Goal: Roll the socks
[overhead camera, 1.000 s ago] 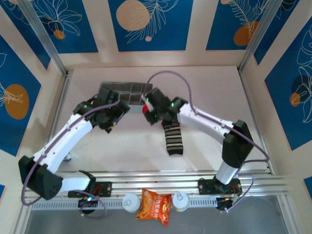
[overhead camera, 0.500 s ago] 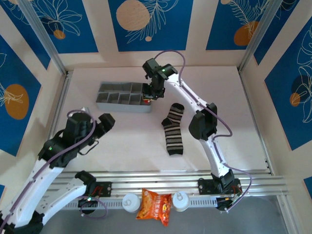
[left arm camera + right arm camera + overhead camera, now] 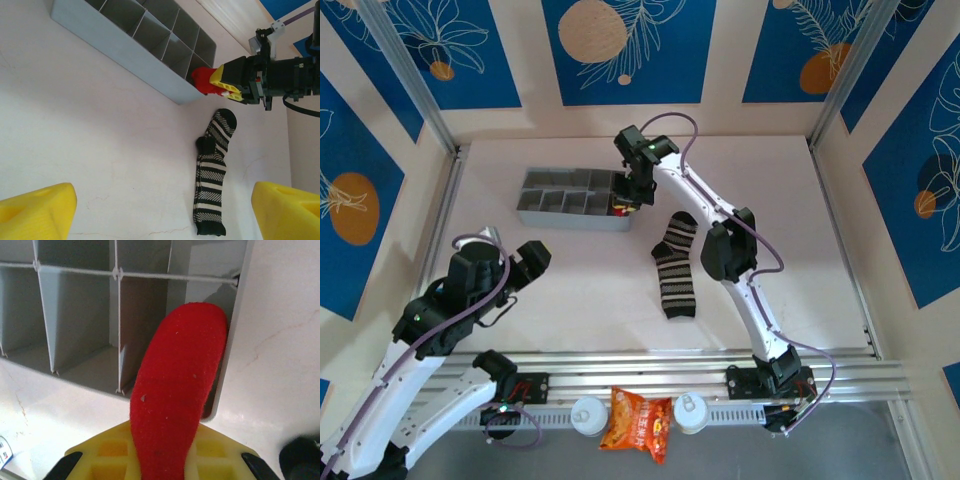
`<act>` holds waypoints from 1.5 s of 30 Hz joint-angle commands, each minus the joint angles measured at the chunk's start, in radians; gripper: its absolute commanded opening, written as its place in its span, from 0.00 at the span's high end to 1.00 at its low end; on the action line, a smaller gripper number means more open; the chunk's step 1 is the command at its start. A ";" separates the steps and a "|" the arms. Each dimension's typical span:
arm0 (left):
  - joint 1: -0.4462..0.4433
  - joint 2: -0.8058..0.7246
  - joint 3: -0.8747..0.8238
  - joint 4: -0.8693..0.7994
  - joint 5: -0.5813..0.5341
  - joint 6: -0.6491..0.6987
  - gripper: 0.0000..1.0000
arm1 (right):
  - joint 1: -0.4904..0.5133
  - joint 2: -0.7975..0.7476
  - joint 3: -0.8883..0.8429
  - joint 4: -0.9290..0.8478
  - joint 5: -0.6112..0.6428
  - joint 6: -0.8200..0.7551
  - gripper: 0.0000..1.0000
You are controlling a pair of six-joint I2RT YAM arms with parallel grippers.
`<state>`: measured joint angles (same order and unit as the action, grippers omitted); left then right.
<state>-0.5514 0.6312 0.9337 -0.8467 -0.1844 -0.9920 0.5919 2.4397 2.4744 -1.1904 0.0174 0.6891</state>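
- At the right end of the grey tray (image 3: 570, 220), the right jaws are closed on the red sock (image 3: 175, 390), gripping it by one end; its free end reaches over the tray's end compartment
- To the near right of the tray, clear of its wall, the striped sock (image 3: 676, 265) lies flat and unrolled on the desk (image 3: 770, 200)
- To the near left of the tray, well apart from it, the left jaws stand wide open with nothing between them, their yellow fingertips (image 3: 35, 210) above bare desk
- Well to the near side of the tray, past the desk edge, an orange snack packet (image 3: 638, 420) rests by the arm bases
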 commanded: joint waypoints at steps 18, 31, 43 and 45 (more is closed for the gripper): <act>-0.007 -0.008 -0.005 -0.005 0.011 0.001 0.10 | 0.031 0.056 0.108 -0.021 0.045 -0.003 0.54; -0.006 -0.001 -0.004 0.019 0.017 -0.001 0.10 | 0.099 -0.229 -0.157 0.126 0.303 -0.115 0.51; -0.019 0.196 -0.109 0.227 0.259 -0.098 0.23 | 0.078 -0.997 -1.437 0.812 0.447 -0.270 0.64; -0.045 0.256 -0.121 0.285 0.285 -0.115 0.27 | 0.029 -1.045 -1.557 0.786 0.343 -0.201 0.73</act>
<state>-0.5667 0.8375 0.8356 -0.6750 0.0002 -1.0653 0.6655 1.4162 1.0451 -0.4599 0.4297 0.4477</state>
